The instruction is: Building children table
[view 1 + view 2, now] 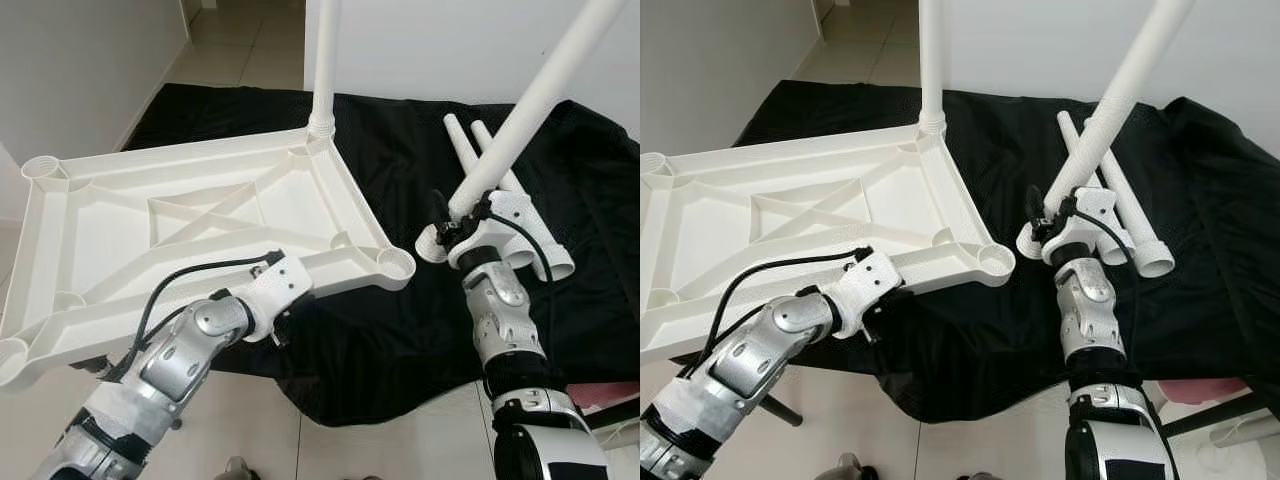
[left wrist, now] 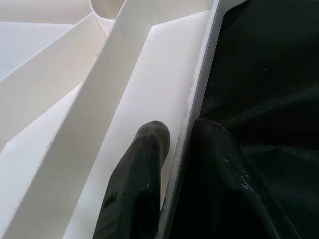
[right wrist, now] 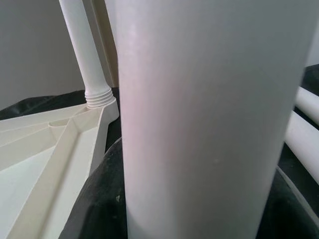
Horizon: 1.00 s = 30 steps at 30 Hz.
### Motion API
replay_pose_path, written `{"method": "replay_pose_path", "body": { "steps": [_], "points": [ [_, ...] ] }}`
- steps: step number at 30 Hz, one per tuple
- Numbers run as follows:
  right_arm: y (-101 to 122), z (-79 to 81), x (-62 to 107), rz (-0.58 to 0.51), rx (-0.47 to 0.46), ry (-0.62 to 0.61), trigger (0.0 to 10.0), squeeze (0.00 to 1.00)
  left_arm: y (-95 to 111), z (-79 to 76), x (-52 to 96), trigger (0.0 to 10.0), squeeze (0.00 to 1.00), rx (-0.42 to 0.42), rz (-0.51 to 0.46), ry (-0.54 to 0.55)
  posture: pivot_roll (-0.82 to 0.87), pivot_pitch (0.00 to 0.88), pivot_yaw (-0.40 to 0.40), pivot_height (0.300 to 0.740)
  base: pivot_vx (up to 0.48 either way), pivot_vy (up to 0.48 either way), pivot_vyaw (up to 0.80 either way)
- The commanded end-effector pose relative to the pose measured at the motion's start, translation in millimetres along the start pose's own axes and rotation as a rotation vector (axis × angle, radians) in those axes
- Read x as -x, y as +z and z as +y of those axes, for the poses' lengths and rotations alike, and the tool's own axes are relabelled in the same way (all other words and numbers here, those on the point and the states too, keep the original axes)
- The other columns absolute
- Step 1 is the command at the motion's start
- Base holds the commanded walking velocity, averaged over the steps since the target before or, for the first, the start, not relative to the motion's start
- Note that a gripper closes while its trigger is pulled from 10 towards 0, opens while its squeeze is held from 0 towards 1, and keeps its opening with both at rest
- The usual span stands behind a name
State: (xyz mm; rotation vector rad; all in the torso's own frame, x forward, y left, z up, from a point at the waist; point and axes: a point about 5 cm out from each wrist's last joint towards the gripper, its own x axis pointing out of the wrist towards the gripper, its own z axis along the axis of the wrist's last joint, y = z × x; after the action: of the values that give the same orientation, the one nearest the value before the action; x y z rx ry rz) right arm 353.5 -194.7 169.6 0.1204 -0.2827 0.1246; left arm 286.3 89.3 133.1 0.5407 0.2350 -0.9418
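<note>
Tabletop (image 1: 200,215) upside down on black cloth (image 1: 400,330), ribs up, one leg (image 1: 325,60) already screwed into far corner socket. Left end effector (image 2: 174,144) pinched on near rim, one finger inside, one outside. Right end effector (image 1: 462,222) clamped round second leg (image 1: 530,105) near its lower end, tilted, just beside empty near-right socket (image 1: 397,265). Two spare legs (image 1: 505,185) on cloth behind. Judged: hollow plastic, light, stiff, smooth, probably slippery; grip low. Sockets at near corners look empty; left ones partly hidden.

light: bright, even | shadows: soft | wrist views: close-range blur
</note>
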Motion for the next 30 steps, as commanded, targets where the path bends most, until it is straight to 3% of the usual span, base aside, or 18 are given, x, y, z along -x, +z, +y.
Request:
{"method": "replay_pose_path", "body": {
  "steps": [1,2,3,4,9,10,12,13,14,15,22,25,30],
  "points": [
    [-3.2,1.4,-0.3,0.015,-0.004,0.006,10.0,0.0,-21.7,-18.4,2.0,0.0,0.0,0.034,0.099,-0.215,0.09,0.087,-0.029,0.74,0.0,0.0,0.0],
    [-3.2,1.4,-0.3,0.015,-0.004,0.006,10.0,0.0,-21.7,-18.4,2.0,0.0,0.0,0.034,0.099,-0.215,0.09,0.087,-0.029,0.74,0.0,0.0,0.0],
    [-4.2,3.7,-0.9,0.018,-0.003,0.014,10.0,0.0,-21.4,-15.7,1.5,10.0,0.18,0.038,0.1,-0.189,0.09,0.088,-0.03,0.74,0.0,0.0,0.0],
    [-5.1,5.9,-1.1,0.022,-0.004,0.023,10.0,0.0,-18.5,-15.3,2.2,10.0,1.0,0.062,0.08,-0.193,0.09,0.088,-0.032,0.74,0.0,0.0,0.0],
    [-7.7,8.3,-0.9,0.046,-0.012,0.04,10.0,0.0,-3.7,-11.3,7.3,10.0,1.0,0.096,-0.011,-0.2,0.09,0.087,-0.034,0.74,0.0,0.0,0.0],
    [-8.8,8.1,-0.8,0.059,-0.013,0.04,10.0,0.0,6.6,-7.8,10.8,10.0,0.51,0.097,-0.073,-0.197,0.08,0.086,-0.037,0.74,0.0,0.0,0.0],
    [-9.5,7.9,-0.8,0.069,-0.013,0.04,10.0,0.0,13.6,-5.7,13.4,10.0,0.51,0.097,-0.115,-0.196,0.08,0.084,-0.037,0.74,0.0,0.0,0.0],
    [-9.7,8.1,-1.2,0.074,-0.01,0.043,10.0,0.0,23.8,-0.8,16.6,10.0,0.0,0.128,-0.173,-0.181,0.09,0.082,-0.039,0.74,0.0,0.0,0.0],
    [-9.7,8.1,-1.2,0.074,-0.01,0.043,10.0,0.0,23.8,-0.8,16.6,10.0,0.0,0.128,-0.173,-0.181,0.09,0.082,-0.039,0.74,0.0,0.0,0.0],
    [-7.8,10.2,-4.5,0.079,-0.018,0.053,10.0,0.0,48.4,14.8,23.5,10.0,0.0,0.194,-0.302,-0.111,0.09,0.076,-0.045,0.74,0.0,0.0,0.0],
    [-1.1,14.4,-9.0,0.062,0.023,0.098,10.0,0.0,74.0,40.4,24.2,10.0,0.0,0.339,-0.464,0.046,0.08,0.052,-0.056,0.74,0.0,0.0,0.0],
    [0.1,14.5,-9.5,0.068,0.03,0.113,10.0,0.0,78.3,45.9,24.6,10.0,0.0,0.363,-0.496,0.076,0.08,0.049,-0.058,0.74,0.0,0.0,0.0],
    [1.4,21.9,-7.2,0.077,0.037,0.179,10.0,0.0,85.1,47.6,26.8,10.0,0.0,0.409,-0.542,0.015,0.08,0.037,-0.063,0.74,0.0,0.0,0.0]
  ]
}}
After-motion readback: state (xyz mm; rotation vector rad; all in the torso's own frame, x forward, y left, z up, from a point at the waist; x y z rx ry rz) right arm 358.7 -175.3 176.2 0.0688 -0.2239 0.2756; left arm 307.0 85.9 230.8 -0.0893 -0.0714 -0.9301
